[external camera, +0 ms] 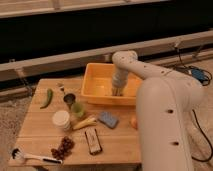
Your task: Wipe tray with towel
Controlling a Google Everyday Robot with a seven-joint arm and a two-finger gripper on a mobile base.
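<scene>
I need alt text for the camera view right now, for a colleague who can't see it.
The robot's white arm reaches down into a yellow tray at the back of a wooden table, its pincer low inside it. Elsewhere on the table lie a green pepper, a blue sponge, grapes and a brush.

No legible text, labels, numbers; hand (117,92) down in tray (98,98).
</scene>
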